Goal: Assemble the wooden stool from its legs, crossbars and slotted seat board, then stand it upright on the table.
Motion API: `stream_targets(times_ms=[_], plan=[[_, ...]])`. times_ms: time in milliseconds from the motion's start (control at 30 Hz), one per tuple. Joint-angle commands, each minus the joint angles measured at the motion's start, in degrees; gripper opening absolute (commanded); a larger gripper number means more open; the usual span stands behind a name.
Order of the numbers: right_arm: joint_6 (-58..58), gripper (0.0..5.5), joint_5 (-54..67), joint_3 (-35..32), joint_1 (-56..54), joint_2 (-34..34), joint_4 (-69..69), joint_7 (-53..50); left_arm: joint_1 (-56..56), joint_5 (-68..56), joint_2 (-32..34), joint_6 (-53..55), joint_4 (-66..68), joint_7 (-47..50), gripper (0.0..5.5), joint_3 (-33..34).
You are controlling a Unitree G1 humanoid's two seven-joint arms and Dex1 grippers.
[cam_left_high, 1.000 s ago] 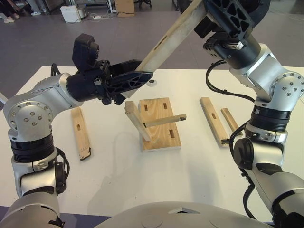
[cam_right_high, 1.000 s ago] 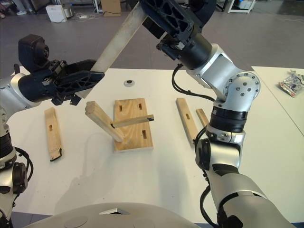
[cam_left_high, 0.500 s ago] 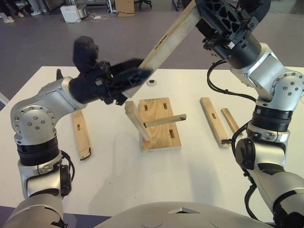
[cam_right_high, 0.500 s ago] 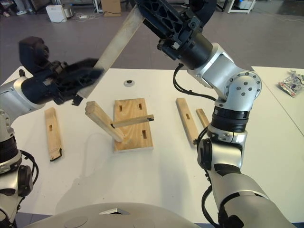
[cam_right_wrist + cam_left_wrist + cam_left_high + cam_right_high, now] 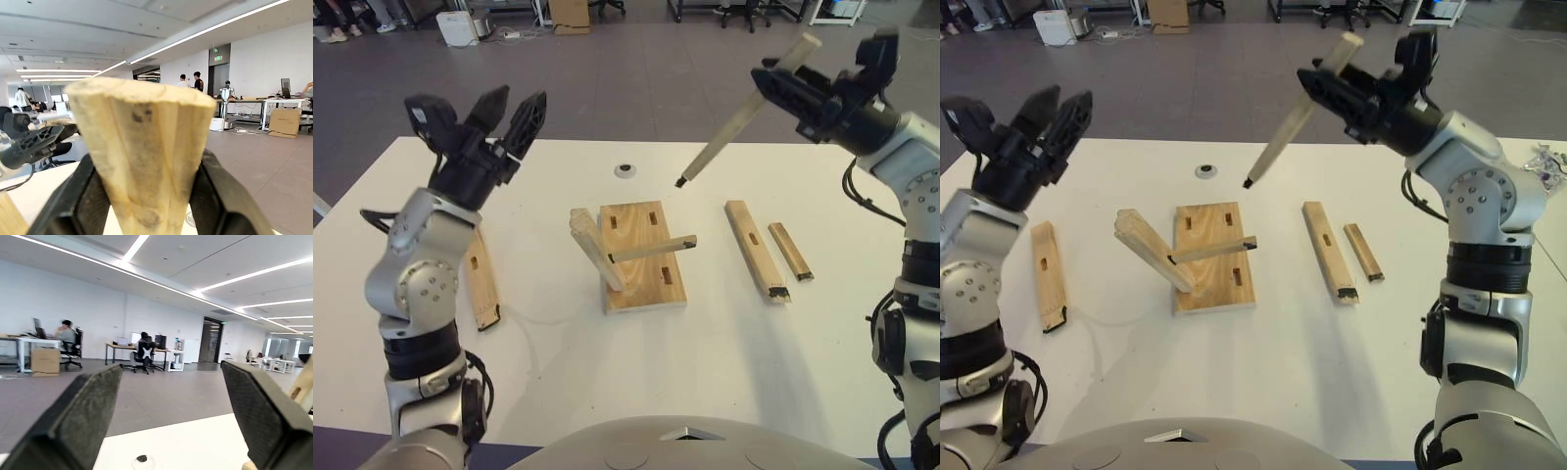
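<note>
The slotted seat board (image 5: 651, 279) lies flat mid-table. One leg (image 5: 595, 247) leans in it, and a crossbar (image 5: 654, 248) juts from that leg. My right gripper (image 5: 781, 83) is shut on another leg (image 5: 729, 132) by its upper end, holding it slanted in the air above the table's back right; its dark-tipped lower end hangs over the board's far edge. In the right wrist view the fingers (image 5: 78, 205) flank the leg's end (image 5: 142, 147). My left gripper (image 5: 519, 98) is raised above the table's left side, open and empty, with its fingers (image 5: 83, 421) spread wide.
A loose leg (image 5: 480, 274) lies at the table's left. Another leg (image 5: 752, 250) and a short crossbar (image 5: 790, 252) lie right of the board. A small round disc (image 5: 626, 171) sits near the far edge. The front half of the table (image 5: 705, 372) is bare.
My left gripper has let go of the raised leg's lower end and swung up and to the left, open. The right arm has carried the leg off to the right.
</note>
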Motion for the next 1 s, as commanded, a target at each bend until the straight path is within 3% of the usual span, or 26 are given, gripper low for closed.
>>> stream_targets(times_ms=[33, 167, 333, 633, 1000], plan=[[-2.61, 2.07, 0.41, -2.33, 3.02, 0.55, 1.89, 8.88, 8.07, 2.29, -3.93, -4.78, 1.87, -2.83, 3.66, -0.51], [-13.66, 2.07, -6.50, 0.81, 8.50, 0.10, 5.98, 24.49, 11.17, 2.15, -6.12, -8.55, 4.53, -5.93, 3.66, -0.08], [-21.35, 2.07, -10.98, 3.04, 9.54, 1.00, 10.03, 35.69, 11.10, 0.29, -7.27, -9.56, 5.18, -8.05, 3.66, 0.07], [-15.87, 2.07, -6.32, 0.87, 10.44, 2.19, 7.18, 38.38, 12.46, -2.07, -7.67, -9.87, 7.37, -10.70, 3.66, 1.36], [-17.31, 2.07, -8.84, 3.91, 15.28, 4.45, 5.18, 40.31, 11.37, -3.36, -6.72, -8.41, 8.32, -12.42, 3.66, 1.33]])
